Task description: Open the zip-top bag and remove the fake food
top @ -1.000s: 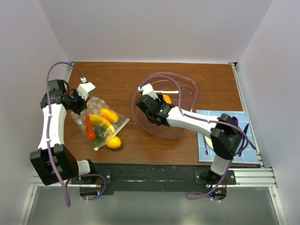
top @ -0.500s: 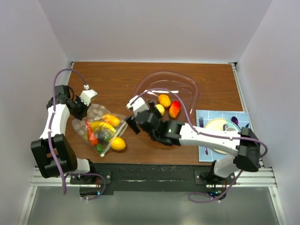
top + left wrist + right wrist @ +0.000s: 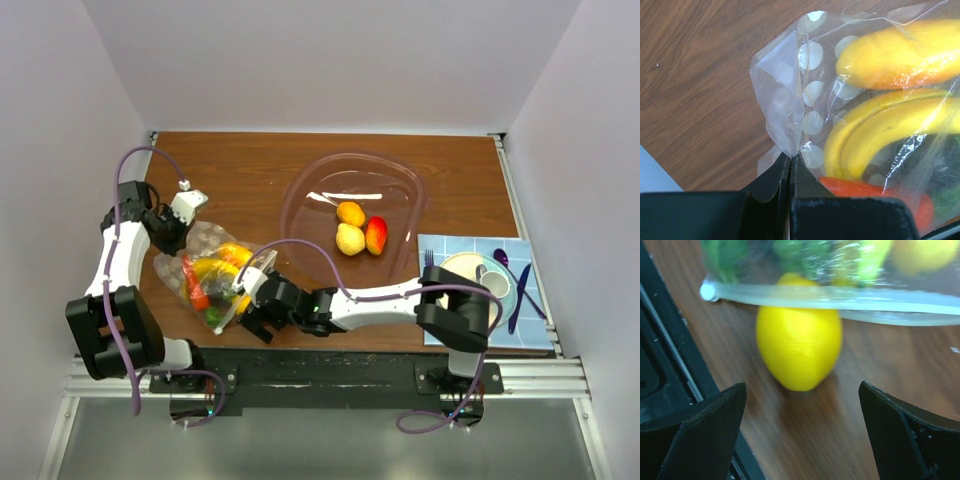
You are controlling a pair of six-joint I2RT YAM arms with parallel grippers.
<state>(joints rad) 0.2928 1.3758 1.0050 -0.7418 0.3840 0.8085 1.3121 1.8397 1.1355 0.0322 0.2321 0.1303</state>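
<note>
The zip-top bag [image 3: 210,275], clear with white dots, lies at the table's left front with fake food inside. My left gripper [image 3: 168,245] is shut on the bag's back corner [image 3: 790,145]. The left wrist view shows a banana [image 3: 890,125], a yellow-orange fruit [image 3: 900,55] and a red piece [image 3: 875,192] inside the bag. My right gripper [image 3: 252,308] is open at the bag's front mouth. A yellow lemon [image 3: 799,352] lies on the wood just under the zip strip [image 3: 840,299], ahead of the open fingers [image 3: 695,430]. Three fruits [image 3: 358,230] lie in the bowl.
The large clear pinkish bowl [image 3: 300,195] stands at centre back. A blue mat [image 3: 440,325] at the right front carries a plate [image 3: 455,268] with a cup and cutlery. The black base rail [image 3: 330,365] runs along the near edge, close to my right gripper.
My right arm has swung out of the bowl to the left front, down to the bag's mouth, leaving three fruits in the bowl. The left gripper keeps its hold on the bag's corner.
</note>
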